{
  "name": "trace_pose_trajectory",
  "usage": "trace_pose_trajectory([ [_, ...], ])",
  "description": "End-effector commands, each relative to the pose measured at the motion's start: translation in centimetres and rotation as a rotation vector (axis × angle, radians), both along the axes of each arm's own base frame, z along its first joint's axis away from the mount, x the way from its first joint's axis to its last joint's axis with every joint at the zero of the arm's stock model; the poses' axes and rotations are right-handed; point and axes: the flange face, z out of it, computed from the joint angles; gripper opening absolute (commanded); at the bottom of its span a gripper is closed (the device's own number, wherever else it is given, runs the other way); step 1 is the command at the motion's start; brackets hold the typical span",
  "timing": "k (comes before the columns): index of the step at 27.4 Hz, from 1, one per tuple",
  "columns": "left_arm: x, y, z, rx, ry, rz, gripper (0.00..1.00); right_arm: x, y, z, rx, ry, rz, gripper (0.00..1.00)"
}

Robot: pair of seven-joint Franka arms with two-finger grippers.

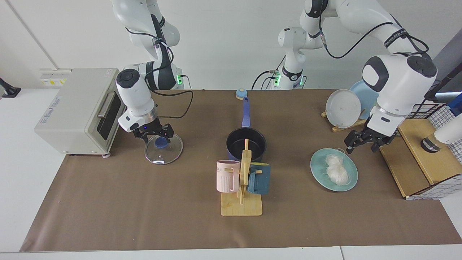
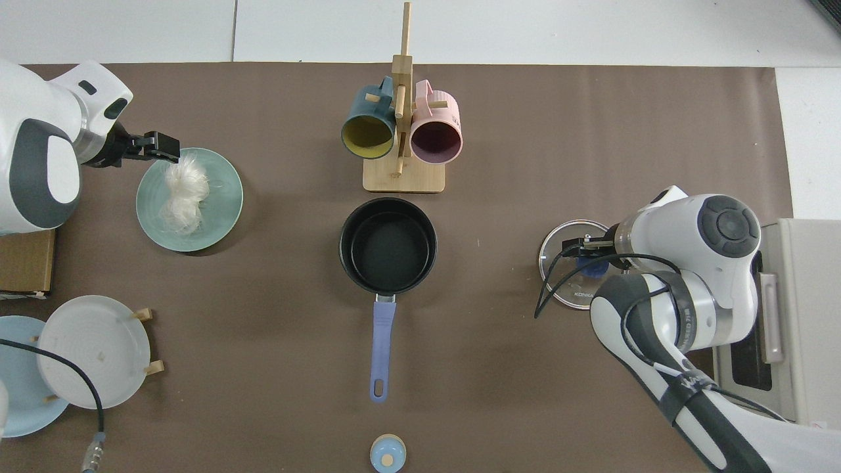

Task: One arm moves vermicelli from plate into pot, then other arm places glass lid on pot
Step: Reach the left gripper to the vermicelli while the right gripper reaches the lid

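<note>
Right gripper (image 1: 158,134) sits over the lid (image 1: 163,148) at its blue knob, fingers apart, not clamped. Pot (image 1: 246,143) mid-table, nothing inside. Vermicelli (image 1: 336,169) on plate (image 1: 319,172). Left gripper (image 1: 364,141) hovers at the plate's far edge, fingers apart, holding nothing.

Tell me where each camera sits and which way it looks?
Facing view: sits across the table, looking at both arms; the right gripper hangs over the round clear glass lid with a blue knob, the left gripper is by the round teal-green plate holding the white bundle of thin vermicelli.
Top view: sits overhead, looking straight down; both arms enter from its side edges.
Shared: the small black-inside saucepan with a long blue handle, empty, the lid, the plate, the vermicelli and the wooden mug rack.
</note>
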Motion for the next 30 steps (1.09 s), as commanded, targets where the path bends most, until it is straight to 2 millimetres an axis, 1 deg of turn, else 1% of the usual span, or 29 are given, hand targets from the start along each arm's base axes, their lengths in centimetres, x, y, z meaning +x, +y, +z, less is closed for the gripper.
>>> trace_pose_trajectory([
  [1, -1.0, 0.1, -3.3, -0.015, -0.001, -0.003, 1.00, -0.9, 0.2, -0.9, -0.001, -0.004, -0.019, 1.00],
  [5, -1.4, -0.4, -4.8, -0.028, 0.018, 0.000, 1.00, -1.1, 0.1, -0.9, -0.014, -0.004, -0.003, 1.00],
  [7, -1.4, -0.6, -5.4, -0.044, 0.018, 0.010, 1.00, -1.3, 0.1, -1.2, -0.022, 0.003, 0.003, 1.00],
  [12, -1.3, -0.7, -6.0, -0.058, 0.015, 0.013, 1.00, -1.4, 0.1, -1.4, -0.025, 0.008, 0.009, 0.99],
  [13, -1.2, -0.8, -6.2, -0.058, 0.010, 0.012, 1.00, -1.4, 0.0, -1.4, -0.025, 0.008, 0.015, 0.95],
  [14, -1.1, -0.7, -6.7, -0.056, 0.007, 0.012, 1.00, -1.4, 0.0, -1.4, -0.029, 0.008, 0.022, 0.84],
  [15, -1.0, -0.6, -7.1, -0.052, 0.003, 0.012, 1.00, -1.4, 0.1, -1.4, -0.038, 0.006, 0.032, 0.70],
  [16, -0.9, -0.7, -7.2, -0.051, -0.003, 0.010, 1.00, -1.5, 0.1, -1.4, -0.045, 0.007, 0.040, 0.59],
  [18, -0.8, -0.8, -7.1, -0.048, -0.006, 0.004, 0.99, -1.4, 0.1, -1.3, -0.051, 0.005, 0.043, 0.41],
  [19, -0.8, -0.7, -7.2, -0.046, -0.005, 0.002, 0.98, -1.3, 0.1, -1.3, -0.052, 0.004, 0.042, 0.35],
  [20, -0.8, -0.7, -7.1, -0.047, -0.008, 0.003, 0.91, -1.3, 0.2, -1.3, -0.052, 0.004, 0.042, 0.29],
  [21, -0.8, -0.7, -7.1, -0.048, -0.006, 0.003, 0.82, -1.2, 0.2, -1.2, -0.052, 0.004, 0.040, 0.24],
  [23, -0.8, -0.7, -7.0, -0.047, 0.001, 0.000, 0.53, -0.9, 0.3, -0.8, -0.053, 0.001, 0.044, 0.17],
  [26, -0.7, -0.8, -6.9, -0.048, 0.017, 0.000, 0.18, -0.2, 0.6, 0.4, -0.055, 0.007, 0.047, 0.08],
  [28, -0.7, -0.7, -6.4, -0.048, 0.040, -0.002, 0.04, 0.4, 0.6, 1.4, -0.059, 0.025, 0.045, 0.06],
  [29, -0.6, -0.7, -5.9, -0.049, 0.049, -0.005, 0.01, 0.6, 0.6, 2.0, -0.060, 0.029, 0.045, 0.05],
  [30, -0.5, -0.8, -5.4, -0.051, 0.055, -0.005, 0.00, 0.9, 0.6, 2.6, -0.062, 0.035, 0.045, 0.05],
])
